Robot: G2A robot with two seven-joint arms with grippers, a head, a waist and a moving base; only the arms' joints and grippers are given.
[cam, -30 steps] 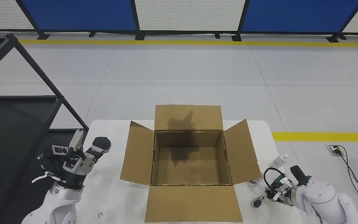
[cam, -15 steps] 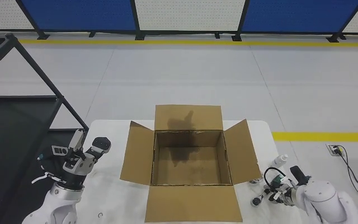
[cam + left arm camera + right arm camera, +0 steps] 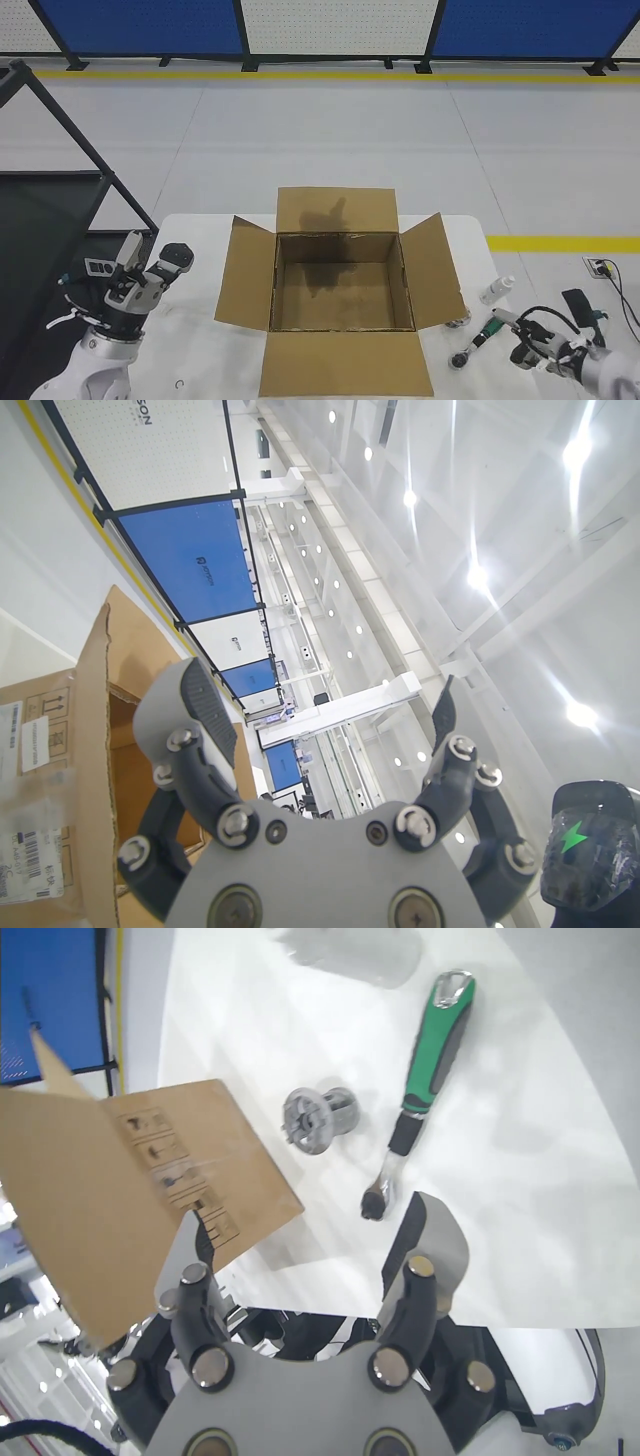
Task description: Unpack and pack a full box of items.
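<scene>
right gripper [image 3: 310,1223] spread wide and empty near the ratchet [image 3: 425,1073] by the desk's [image 3: 200,350] right edge; left gripper [image 3: 322,692] likewise wide, empty.

The right claw [image 3: 310,1228] pulls back from the green wrench [image 3: 479,341] toward the right edge of the worktop [image 3: 200,340]. The wrench now lies free with nothing over it. The small white bottle [image 3: 497,290] shows fully now. The left claw [image 3: 322,695] slides a bit away from the box [image 3: 340,210].
</scene>
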